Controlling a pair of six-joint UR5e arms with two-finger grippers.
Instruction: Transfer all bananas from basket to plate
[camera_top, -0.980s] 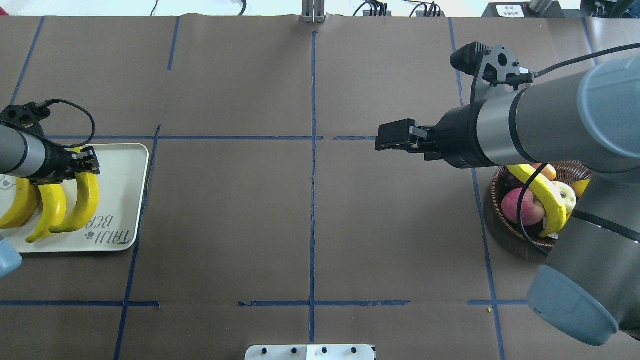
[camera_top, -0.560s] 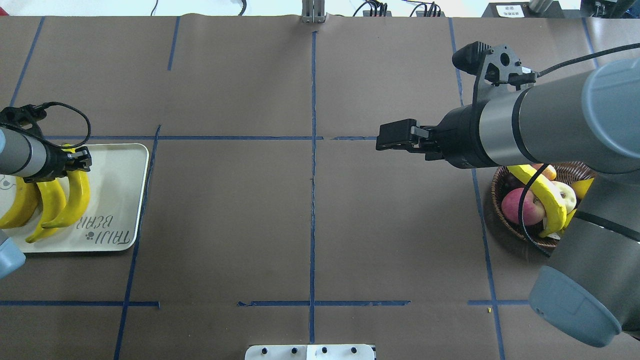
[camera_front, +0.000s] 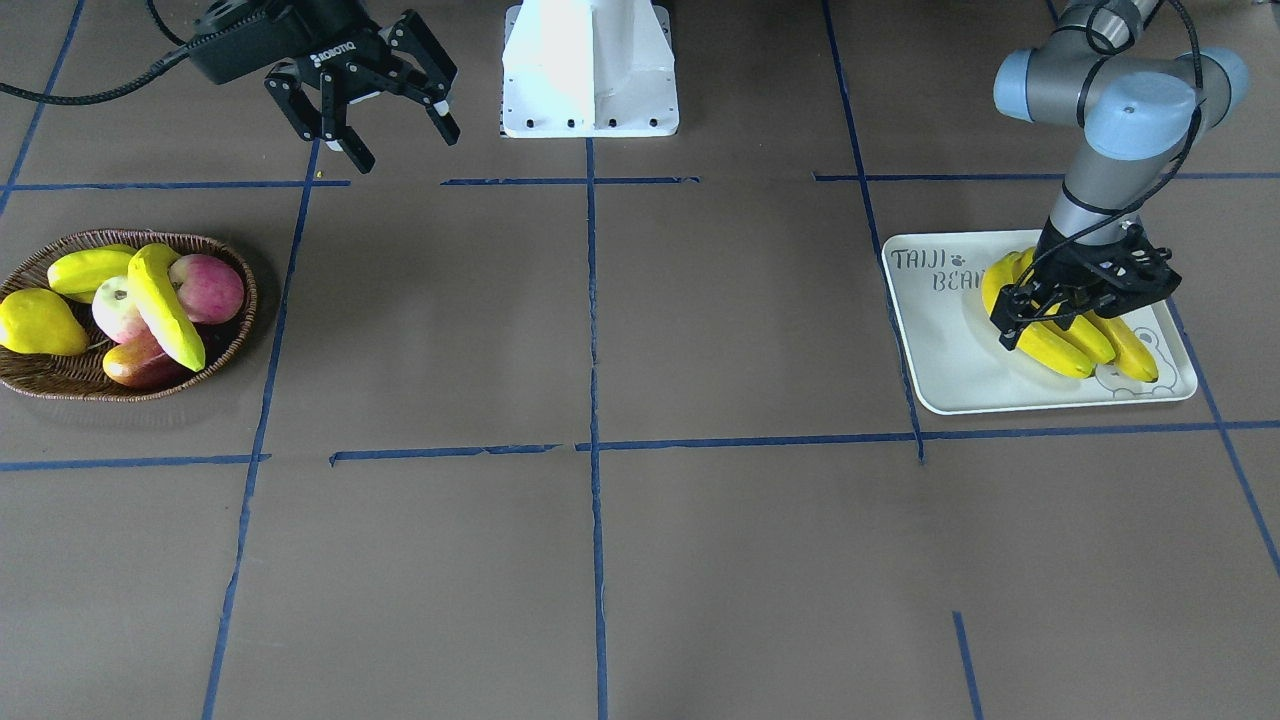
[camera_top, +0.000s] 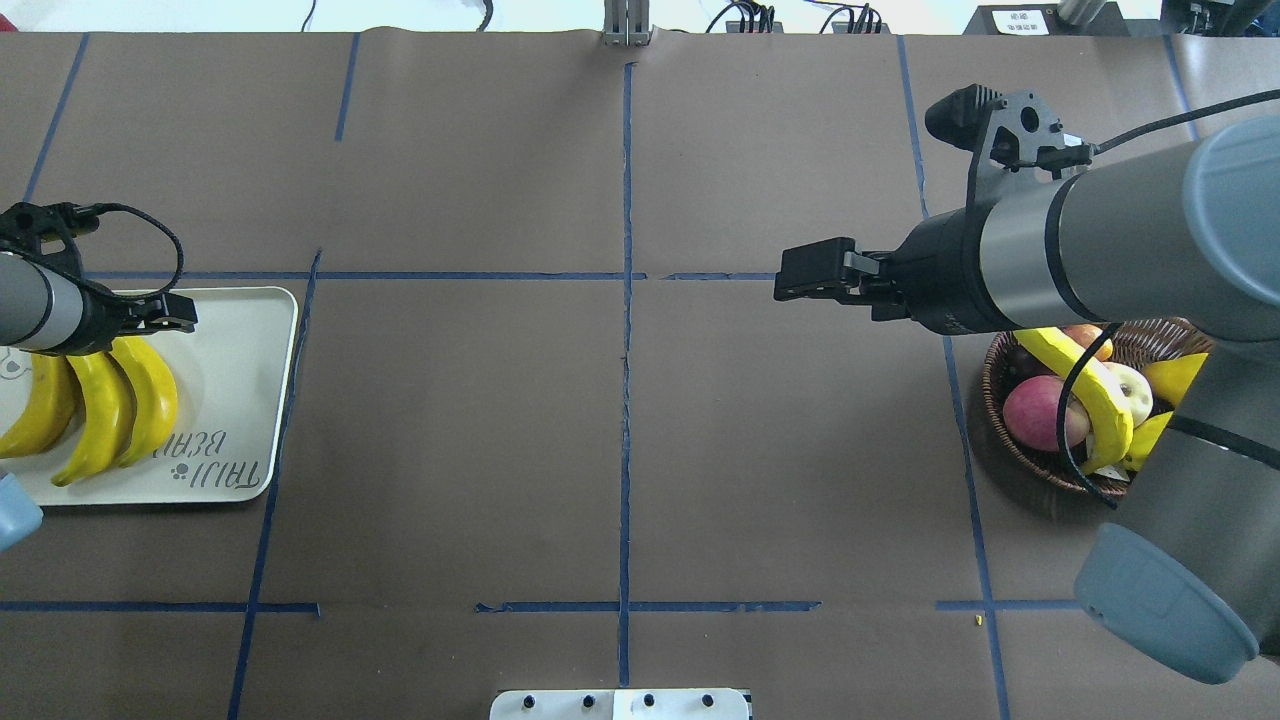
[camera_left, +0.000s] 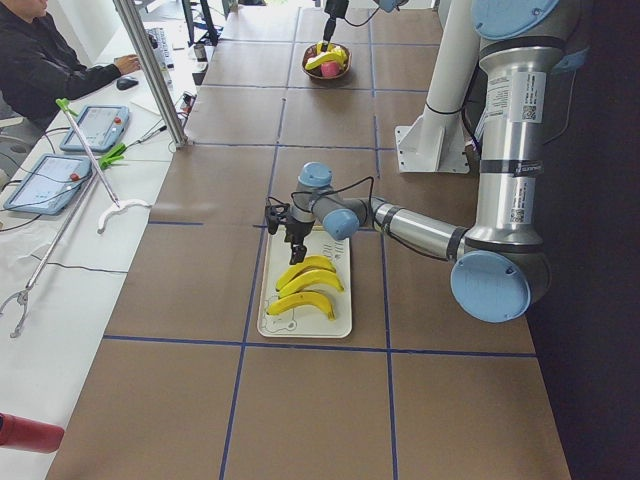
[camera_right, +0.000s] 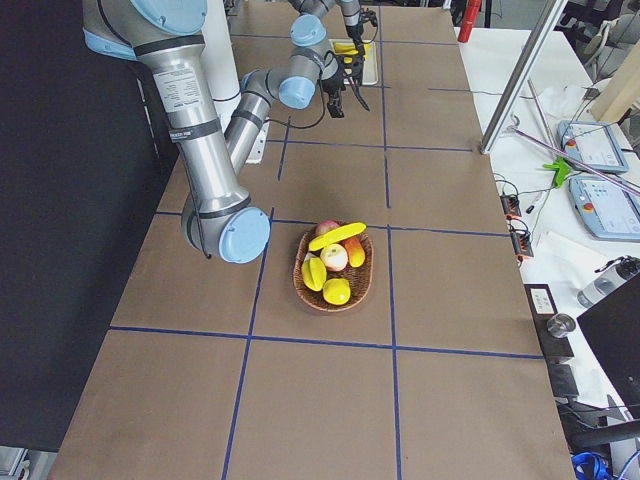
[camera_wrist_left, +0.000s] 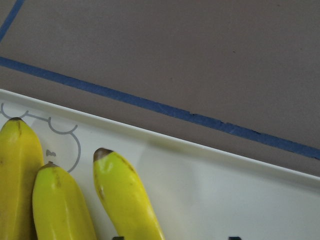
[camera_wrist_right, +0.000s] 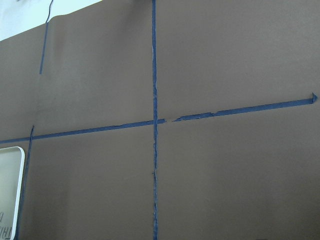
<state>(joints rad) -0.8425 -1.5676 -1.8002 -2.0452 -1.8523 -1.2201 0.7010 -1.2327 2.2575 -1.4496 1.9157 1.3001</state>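
Three yellow bananas (camera_top: 100, 410) lie side by side on the white plate (camera_top: 240, 380) at the table's left end; they also show in the front view (camera_front: 1060, 330) and the left wrist view (camera_wrist_left: 125, 195). My left gripper (camera_top: 178, 312) hovers open just over their far ends, also in the front view (camera_front: 1080, 312). One more banana (camera_top: 1085, 390) lies across the fruit in the wicker basket (camera_top: 1000, 440), and shows in the front view (camera_front: 165, 305). My right gripper (camera_top: 785, 282) is open and empty, up in the air left of the basket.
The basket (camera_front: 60, 385) also holds a yellow pear (camera_front: 40, 322), red apples (camera_front: 205, 285) and other fruit. My right arm's elbow (camera_top: 1160, 600) hides the basket's right side from overhead. The white robot base (camera_front: 590, 70) stands at the table's near edge.
My left gripper has set the third banana down beside the other two and opened off it. My right gripper has drifted a little to the right, toward the basket.
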